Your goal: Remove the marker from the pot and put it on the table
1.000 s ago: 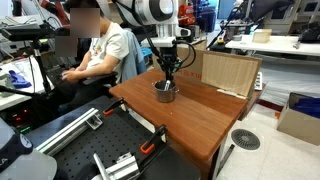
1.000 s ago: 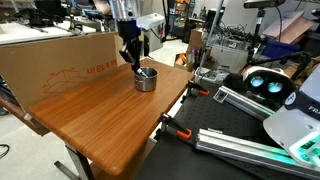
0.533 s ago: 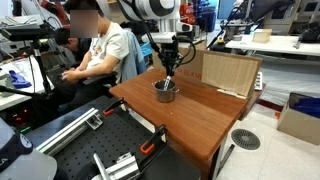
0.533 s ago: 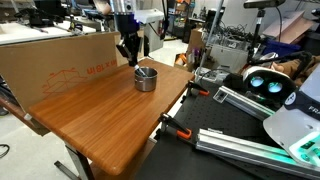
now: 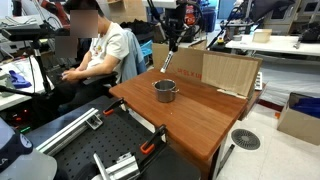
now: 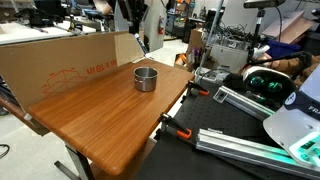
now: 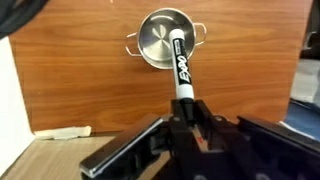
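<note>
My gripper (image 5: 171, 42) is shut on the marker (image 5: 165, 60), a dark pen with a white end that hangs tilted, well above the pot (image 5: 165, 91). The shiny silver pot stands empty on the reddish-brown table (image 5: 210, 120). In the other exterior view the gripper (image 6: 134, 28) holds the marker (image 6: 141, 45) above and behind the pot (image 6: 146, 78) on the table (image 6: 100, 125). In the wrist view the marker (image 7: 181, 68) sticks out from the jaws (image 7: 187, 115) and overlaps the pot (image 7: 160, 40) far below on the table (image 7: 70, 70).
A cardboard box (image 5: 228, 72) stands at the table's edge; it also shows as a long cardboard wall (image 6: 60, 62). A seated person (image 5: 100, 50) is to the left of the table. A black metal frame (image 5: 100, 150) lies by the near edge.
My gripper rose straight up from the pot, lifting the marker out. The pot stayed in place.
</note>
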Available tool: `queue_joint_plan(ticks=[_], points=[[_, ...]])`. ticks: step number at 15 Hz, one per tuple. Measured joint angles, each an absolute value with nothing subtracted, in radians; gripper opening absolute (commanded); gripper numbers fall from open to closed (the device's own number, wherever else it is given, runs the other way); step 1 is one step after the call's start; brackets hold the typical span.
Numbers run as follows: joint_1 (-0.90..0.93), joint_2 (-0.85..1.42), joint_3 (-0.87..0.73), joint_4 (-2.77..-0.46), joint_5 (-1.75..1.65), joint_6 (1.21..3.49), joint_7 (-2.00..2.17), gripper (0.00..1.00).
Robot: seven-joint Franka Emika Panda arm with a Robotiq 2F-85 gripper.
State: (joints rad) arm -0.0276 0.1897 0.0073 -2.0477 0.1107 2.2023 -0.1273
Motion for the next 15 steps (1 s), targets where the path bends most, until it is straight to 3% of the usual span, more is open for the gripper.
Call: queue_joint_plan(ticks=[6, 15], points=[[-0.114, 0.178, -0.048, -1.989, 0.181, 2.102, -0.172, 0.05], [-0.152, 0.391, -0.063, -1.870, 0.184, 2.099, -0.156, 0.05]])
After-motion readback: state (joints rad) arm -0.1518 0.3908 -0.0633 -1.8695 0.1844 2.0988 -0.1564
